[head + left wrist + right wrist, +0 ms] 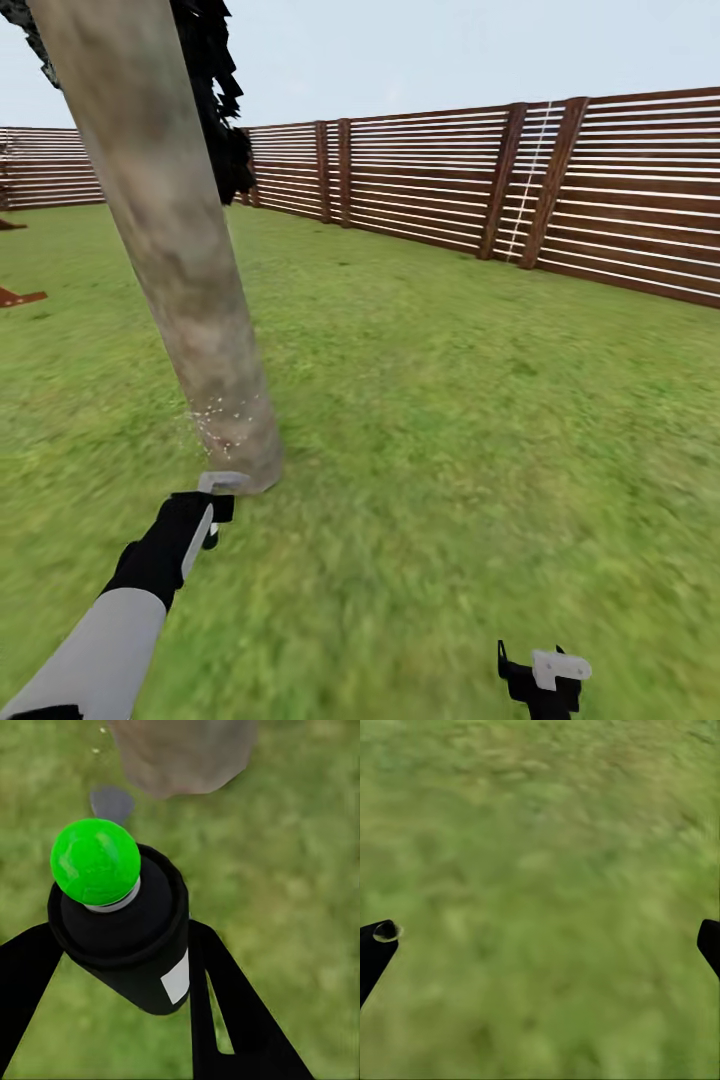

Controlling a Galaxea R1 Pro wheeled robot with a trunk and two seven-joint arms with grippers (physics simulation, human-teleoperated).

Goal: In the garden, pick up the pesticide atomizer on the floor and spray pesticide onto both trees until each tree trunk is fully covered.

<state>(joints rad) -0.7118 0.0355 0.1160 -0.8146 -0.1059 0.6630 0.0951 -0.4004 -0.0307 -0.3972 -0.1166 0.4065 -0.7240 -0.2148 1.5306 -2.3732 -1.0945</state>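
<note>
Left gripper (131,967) clamps the pesticide atomizer (120,922), green tip toward the tree trunk (170,250) at 12 o'clock. Pesticide (222,420) specks the trunk base. Right gripper (540,945) spread wide over lawn (450,400).

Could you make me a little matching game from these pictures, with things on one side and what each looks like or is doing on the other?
Things:
1. pesticide atomizer
2. tree trunk
3. right hand
4. fence

States:
A. brown horizontal slats around the lawn
B. open, nothing in it, over grass
C. black body with a green tip, gripped by the left hand
D. pale, leaning, whitish specks near its base

Pairs: 1-C, 2-D, 3-B, 4-A
</note>
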